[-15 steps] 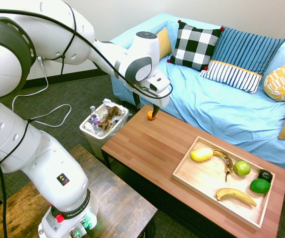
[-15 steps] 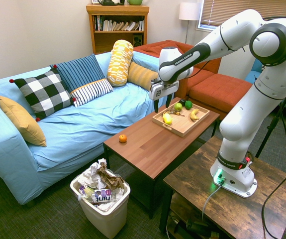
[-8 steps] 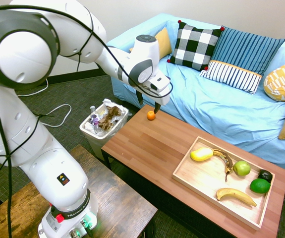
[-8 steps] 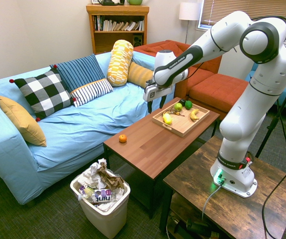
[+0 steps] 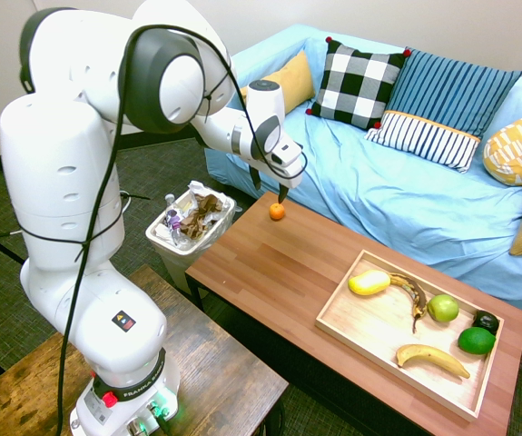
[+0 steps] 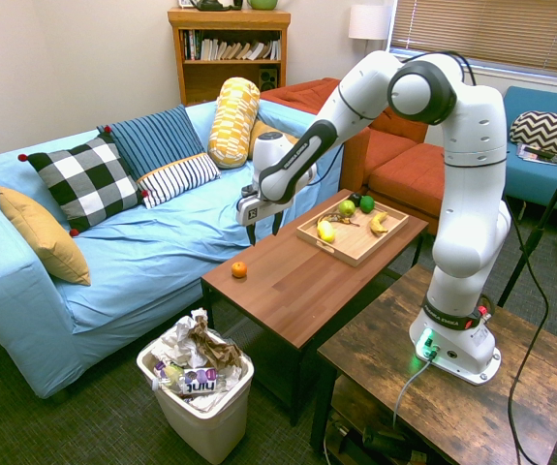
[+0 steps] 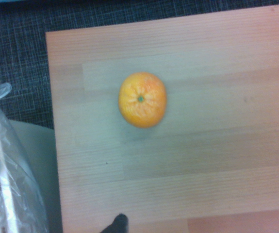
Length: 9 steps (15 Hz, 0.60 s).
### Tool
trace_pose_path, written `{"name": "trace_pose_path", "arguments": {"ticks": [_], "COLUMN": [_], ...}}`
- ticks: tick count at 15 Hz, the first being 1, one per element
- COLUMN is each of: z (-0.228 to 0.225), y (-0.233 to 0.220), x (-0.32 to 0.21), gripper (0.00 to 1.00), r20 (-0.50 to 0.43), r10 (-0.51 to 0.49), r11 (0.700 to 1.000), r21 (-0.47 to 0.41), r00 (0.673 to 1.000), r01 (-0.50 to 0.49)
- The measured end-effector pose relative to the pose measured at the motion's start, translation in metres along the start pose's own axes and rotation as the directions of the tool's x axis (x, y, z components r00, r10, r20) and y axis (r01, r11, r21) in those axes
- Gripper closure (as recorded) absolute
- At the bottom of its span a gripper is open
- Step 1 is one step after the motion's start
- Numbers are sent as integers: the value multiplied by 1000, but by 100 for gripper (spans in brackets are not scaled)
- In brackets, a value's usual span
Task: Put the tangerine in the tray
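Observation:
The tangerine (image 5: pixel 277 211) (image 6: pixel 239 269) sits on the wooden coffee table (image 5: pixel 288 272) near the corner by the sofa, small, round and bright orange. In the wrist view the tangerine (image 7: pixel 142 100) lies almost centred, stem end up. My gripper (image 5: pixel 270 189) (image 6: pixel 265 229) hangs open a short way above it, fingers apart and holding nothing. The light-wood tray (image 5: pixel 379 320) (image 6: pixel 352 259) rests at the table's other end.
The tray holds a lemon (image 5: pixel 369 282), a green apple (image 5: pixel 442 308), a lime (image 5: pixel 476 341) and a banana (image 5: pixel 431 359). A white trash bin (image 5: pixel 191 222) (image 6: pixel 196 387) full of rubbish stands on the floor by the table's corner. A blue sofa (image 5: pixel 397 195) runs along the far side.
The arm has moved lower and closer to the tangerine. The fingers stayed open and the tangerine has not moved.

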<state>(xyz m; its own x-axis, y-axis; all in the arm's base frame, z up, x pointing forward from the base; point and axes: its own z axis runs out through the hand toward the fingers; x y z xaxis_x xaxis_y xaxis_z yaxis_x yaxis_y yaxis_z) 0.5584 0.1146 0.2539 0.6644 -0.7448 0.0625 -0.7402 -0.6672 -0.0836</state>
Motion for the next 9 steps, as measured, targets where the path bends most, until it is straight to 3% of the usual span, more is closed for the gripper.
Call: {"name": "trace_pose_path", "arguments": {"ticks": [9], "z": [100], "y": [-63], "x": [24], "gripper": [0], "r20": [14], "r10": [25], "r11": [998], "r21": [-53], "r00": [1000], "r01": [-24]}}
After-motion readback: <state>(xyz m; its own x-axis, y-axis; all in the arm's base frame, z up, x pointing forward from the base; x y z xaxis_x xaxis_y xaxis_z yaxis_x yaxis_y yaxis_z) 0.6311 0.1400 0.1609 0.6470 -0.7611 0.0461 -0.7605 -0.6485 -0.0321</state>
